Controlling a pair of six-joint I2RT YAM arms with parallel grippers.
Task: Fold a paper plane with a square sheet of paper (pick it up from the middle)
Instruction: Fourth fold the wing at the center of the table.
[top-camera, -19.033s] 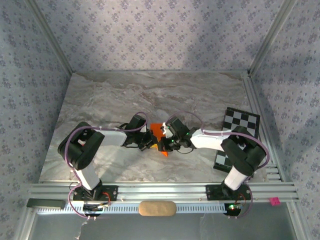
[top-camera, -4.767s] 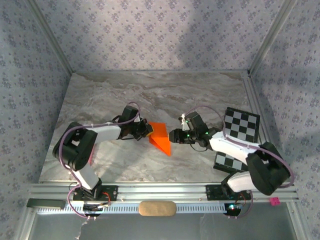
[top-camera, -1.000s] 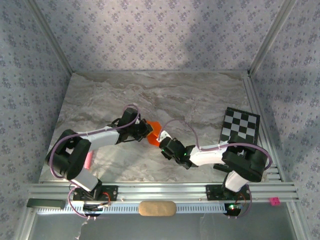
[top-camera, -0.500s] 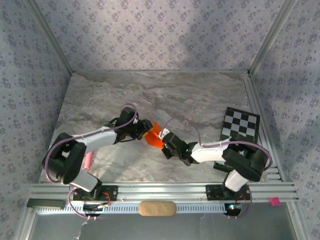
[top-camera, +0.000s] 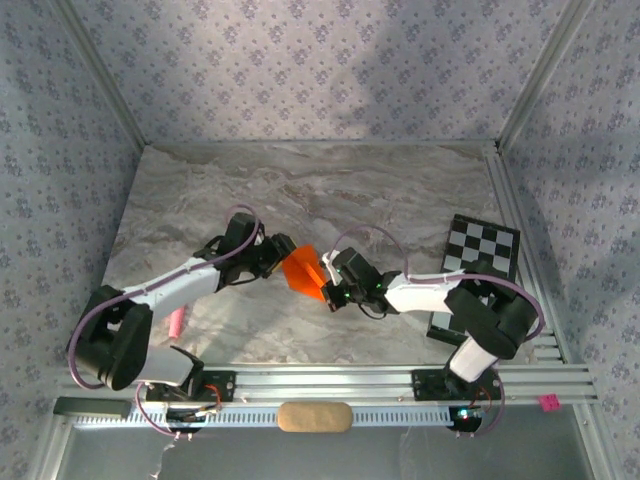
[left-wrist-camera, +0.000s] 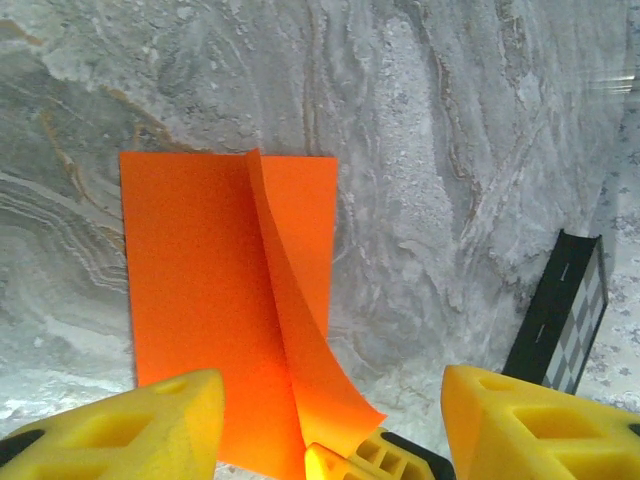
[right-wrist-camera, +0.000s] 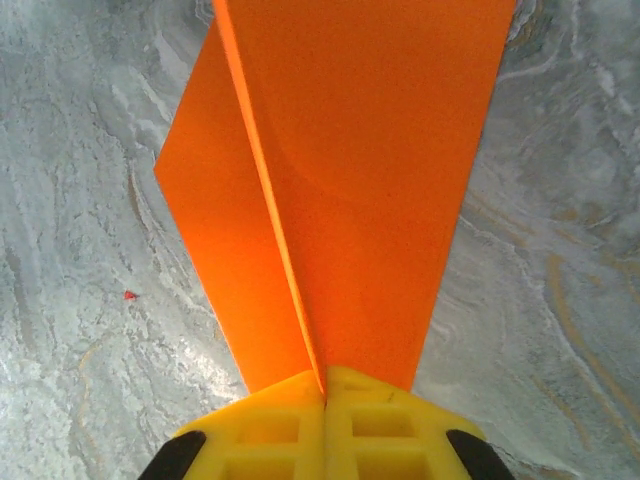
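Note:
The orange square sheet of paper (top-camera: 300, 270) is folded along a centre crease and sits mid-table. My right gripper (top-camera: 328, 283) is shut on its near end; in the right wrist view the yellow pads (right-wrist-camera: 390, 420) press together on the crease of the sheet (right-wrist-camera: 370, 150), whose two flaps spread away from the gripper (right-wrist-camera: 323, 385). My left gripper (top-camera: 275, 255) is just left of the sheet, open. In the left wrist view the sheet (left-wrist-camera: 200, 300) lies between the spread jaws of the gripper (left-wrist-camera: 330, 390), touching neither, with one flap curling up.
A black-and-white checkerboard card (top-camera: 480, 255) lies at the right table edge, and its dark edge shows in the left wrist view (left-wrist-camera: 560, 310). A small pink stick (top-camera: 176, 322) lies near the left arm. An aluminium rail (top-camera: 320, 382) runs along the near edge.
My left gripper has opened, let go of the sheet and drawn back to the left. My right gripper keeps its hold and has shifted slightly away from the near edge.

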